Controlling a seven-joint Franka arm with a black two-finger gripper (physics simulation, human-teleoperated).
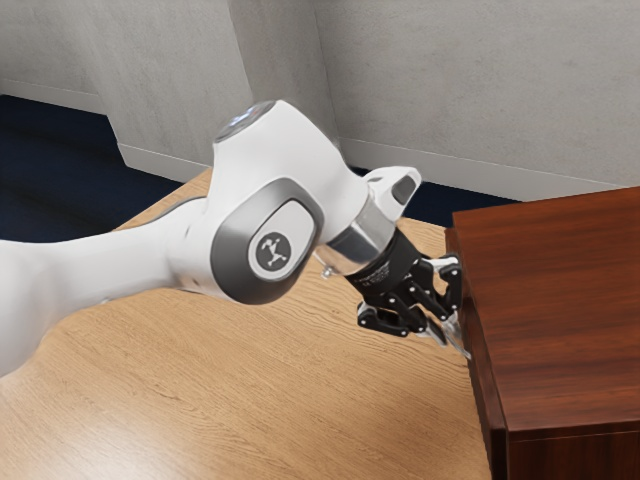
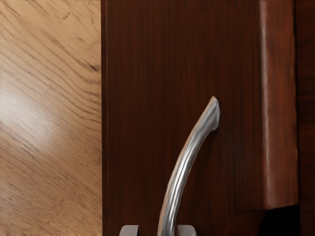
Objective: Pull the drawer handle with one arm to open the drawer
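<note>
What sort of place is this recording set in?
Probably a bare simulated test room rather than a home: plain grey walls, a dark blue floor, and a light wooden table carrying a dark wooden drawer cabinet with a metal handle.

arm comes in from 9 o'clock in the exterior view, elbow joint big mid-frame, wrist pitched down toward 4 o'clock. gripper faces between 4 and 5 o'clock. fingertips parted, a gap between them, not clamped.
</note>
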